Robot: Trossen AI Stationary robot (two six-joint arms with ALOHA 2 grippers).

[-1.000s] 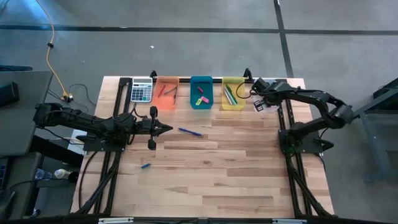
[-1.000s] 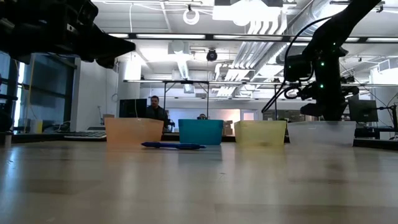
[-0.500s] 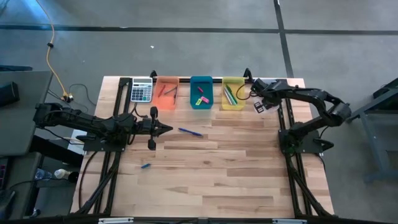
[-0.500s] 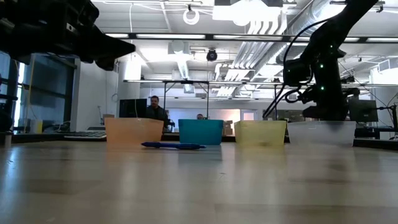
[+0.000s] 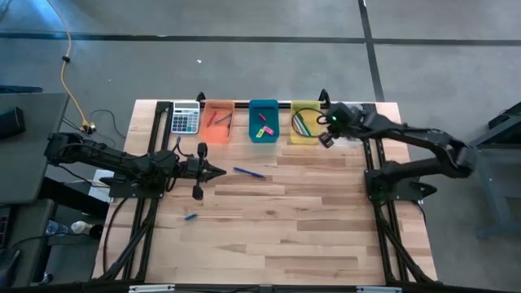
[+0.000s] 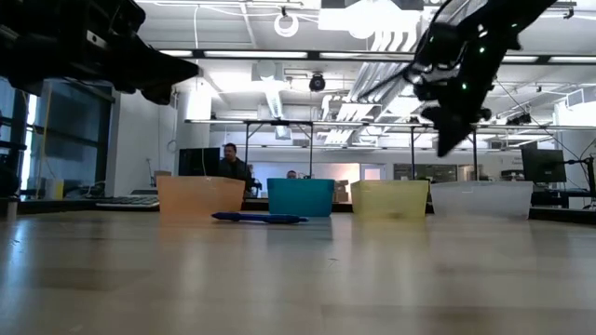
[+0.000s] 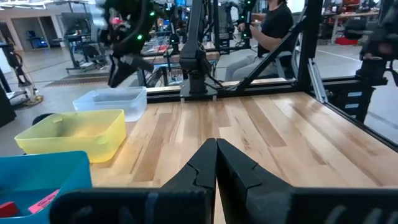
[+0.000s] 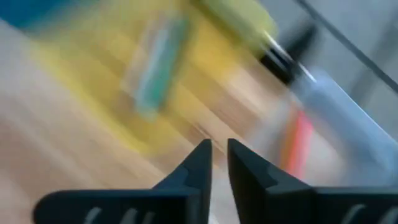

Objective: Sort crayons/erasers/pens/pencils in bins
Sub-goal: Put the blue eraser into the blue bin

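Pens risked missorting: the blue pen (image 5: 249, 172) lay at the closed left fingers' (image 5: 220, 169) three o'clock, while the right fingers (image 5: 326, 140), slightly parted and empty, hovered beside the yellow bin (image 5: 305, 136).

Four bins (image 5: 262, 121) stand in a row along the bench's (image 5: 309, 228) far edge, a calculator (image 5: 186, 118) left of them; a pen (image 5: 248, 172) lies before them.

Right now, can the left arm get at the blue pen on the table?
Probably yes. The left gripper, shut, hovers just beside the blue pen, and only bare table lies between them. It would need to open first. The right gripper is away by the yellow bin.
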